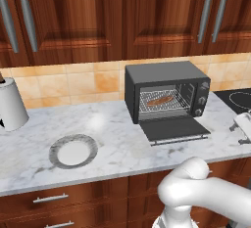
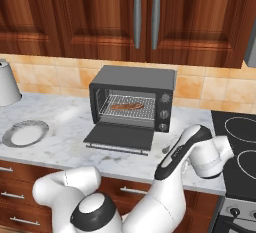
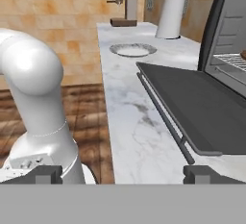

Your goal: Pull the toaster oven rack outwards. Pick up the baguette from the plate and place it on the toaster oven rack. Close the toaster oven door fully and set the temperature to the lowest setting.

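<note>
Oven (image 1: 166, 82) sits on the marble counter (image 1: 112, 144) against the tiled wall, knob panel on its right side, front facing the robot. Door (image 1: 174, 128) is dropped fully open, lying flat on the counter in front of the cavity, bar handle (image 1: 179, 138) along the near edge. Rack (image 1: 162, 102) is inside the cavity, long axis running left-right across the oven width. Baguette (image 1: 160, 101) lies on the rack, long axis roughly left-right, slightly diagonal, right end a little farther back in the left base view; same loaf seen in the right base view (image 2: 127, 106), near the rack centre.

Plate (image 1: 73, 152) is bare, flat on the counter well left of the oven, apart from the door. White paper-towel roll (image 1: 10, 104) stands upright at far left near the wall. Cooktop (image 2: 240, 147) lies right of the oven.

Arm is folded low in front of the counter edge, elbow raised, forearm reaching right of the door; wrist end sits at the counter's right, near the cooktop (image 2: 200, 152). Gripper (image 3: 122, 174) has its fingers spread wide, nothing between them. Hand view looks sideways along the counter front: door surface (image 3: 202, 107) and handle at right, plate (image 3: 133, 50) farther along, roll (image 3: 172, 16) and a brown coffee machine (image 3: 124, 4) beyond. Fingertips (image 3: 48, 174) sit low, apart from the door; the near handle end is close to the right tip.
</note>
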Tool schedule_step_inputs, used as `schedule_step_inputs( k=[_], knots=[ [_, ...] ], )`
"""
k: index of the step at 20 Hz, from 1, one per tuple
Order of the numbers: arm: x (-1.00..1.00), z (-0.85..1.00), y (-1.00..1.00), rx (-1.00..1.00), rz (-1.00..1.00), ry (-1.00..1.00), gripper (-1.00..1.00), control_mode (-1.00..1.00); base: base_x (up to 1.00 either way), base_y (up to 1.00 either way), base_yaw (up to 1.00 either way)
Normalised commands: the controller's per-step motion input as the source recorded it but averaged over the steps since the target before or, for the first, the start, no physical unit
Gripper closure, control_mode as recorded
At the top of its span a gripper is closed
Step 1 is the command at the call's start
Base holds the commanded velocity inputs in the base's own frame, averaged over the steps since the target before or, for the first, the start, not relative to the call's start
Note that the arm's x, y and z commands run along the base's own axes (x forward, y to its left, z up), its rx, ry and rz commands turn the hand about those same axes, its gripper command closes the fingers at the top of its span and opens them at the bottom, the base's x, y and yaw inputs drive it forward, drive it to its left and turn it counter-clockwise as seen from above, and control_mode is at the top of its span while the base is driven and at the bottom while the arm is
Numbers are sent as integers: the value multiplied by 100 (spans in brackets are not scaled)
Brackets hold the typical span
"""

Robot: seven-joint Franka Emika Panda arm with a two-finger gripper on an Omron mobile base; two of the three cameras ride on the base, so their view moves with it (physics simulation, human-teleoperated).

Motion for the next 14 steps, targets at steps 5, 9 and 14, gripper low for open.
schedule_step_inputs(
  k=[5,9,14],
  knots=[
    [0,-7,27,0,-6,5,-100,-100,0,0,0],
    [0,-11,25,0,-5,7,-100,-100,0,0,0],
    [1,-15,26,0,-4,9,-100,-100,0,0,0]
  ],
)
